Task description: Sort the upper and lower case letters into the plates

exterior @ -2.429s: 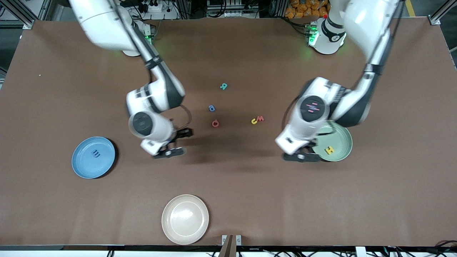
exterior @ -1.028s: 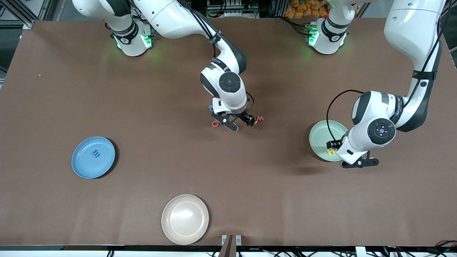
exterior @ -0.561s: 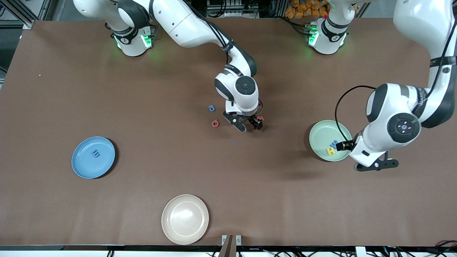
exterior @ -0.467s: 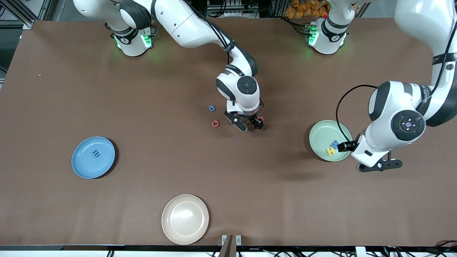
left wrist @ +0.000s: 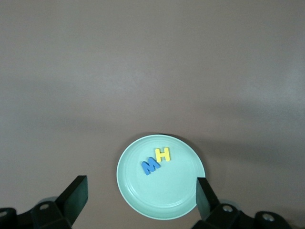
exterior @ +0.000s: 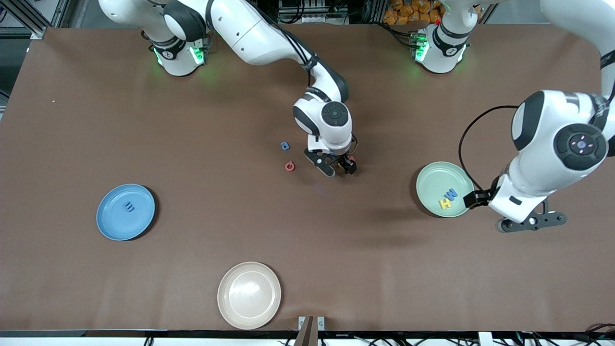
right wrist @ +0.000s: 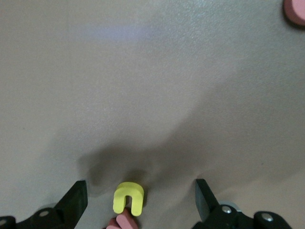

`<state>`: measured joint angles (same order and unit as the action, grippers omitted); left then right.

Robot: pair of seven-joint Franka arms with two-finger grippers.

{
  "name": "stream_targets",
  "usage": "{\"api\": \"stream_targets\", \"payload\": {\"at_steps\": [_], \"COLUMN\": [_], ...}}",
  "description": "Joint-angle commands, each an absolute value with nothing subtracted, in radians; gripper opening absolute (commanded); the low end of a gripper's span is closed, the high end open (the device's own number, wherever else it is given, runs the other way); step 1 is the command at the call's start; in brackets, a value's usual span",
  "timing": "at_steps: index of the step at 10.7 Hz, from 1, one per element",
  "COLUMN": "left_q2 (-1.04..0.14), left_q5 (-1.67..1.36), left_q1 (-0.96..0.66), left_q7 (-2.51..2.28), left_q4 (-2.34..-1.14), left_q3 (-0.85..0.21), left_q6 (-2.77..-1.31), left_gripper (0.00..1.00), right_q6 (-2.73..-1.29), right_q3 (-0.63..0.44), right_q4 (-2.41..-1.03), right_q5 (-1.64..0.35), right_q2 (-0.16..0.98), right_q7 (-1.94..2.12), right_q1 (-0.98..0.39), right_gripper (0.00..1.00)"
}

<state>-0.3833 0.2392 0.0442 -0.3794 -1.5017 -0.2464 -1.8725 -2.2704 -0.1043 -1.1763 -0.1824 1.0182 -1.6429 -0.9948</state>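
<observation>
My right gripper is open and low at mid-table, with a yellow letter on the table between its fingers. A red letter touches the yellow one. Another red letter and a blue letter lie beside them toward the right arm's end. The mint plate holds a yellow H and a blue letter. My left gripper hangs open and empty, high beside that plate. The blue plate holds one dark blue letter.
A cream plate with nothing on it sits near the table's front edge. The right arm stretches from its base across the middle of the table. Brown tabletop lies bare between the plates.
The right gripper slid toward the left arm's end and settled around the yellow letter. The left gripper rose and drew away from the mint plate, having put the blue letter down beside the H.
</observation>
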Motion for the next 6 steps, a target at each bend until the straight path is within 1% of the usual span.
{"api": "stream_targets", "payload": {"at_steps": [1,2,3,4,6], "left_q2": [-0.325,-0.315,-0.301,-0.293,-0.267], "left_q5": [0.227,0.227,0.215,0.195,0.184], "left_q1": [0.052,0.052,0.054,0.049,0.052], "left_q7": [-0.367,-0.367,-0.365,-0.365,-0.364], "left_q4": [-1.503,-1.503,-1.503,-1.503,-1.503], "left_q3": [-0.252,-0.252,-0.256,-0.255,-0.256], "left_q6": [-1.844,-1.844,-1.836,-1.815,-1.769], "left_gripper": [1.0,1.0,1.0,1.0,1.0], "right_q6": [-2.264,-2.269,-2.281,-2.301,-2.303], "right_q3": [-0.12,-0.12,-0.118,-0.118,-0.118], "right_q4": [-1.129,-1.127,-1.127,-1.126,-1.124], "right_q5": [-0.201,-0.201,-0.201,-0.201,-0.201], "right_q2": [1.048,1.051,1.052,1.052,1.054], "right_q7": [-1.664,-1.678,-1.709,-1.726,-1.726], "right_q1": [-1.011,-1.011,-1.011,-1.011,-1.011], "right_gripper": [1.0,0.63,0.16,0.0,0.0]}}
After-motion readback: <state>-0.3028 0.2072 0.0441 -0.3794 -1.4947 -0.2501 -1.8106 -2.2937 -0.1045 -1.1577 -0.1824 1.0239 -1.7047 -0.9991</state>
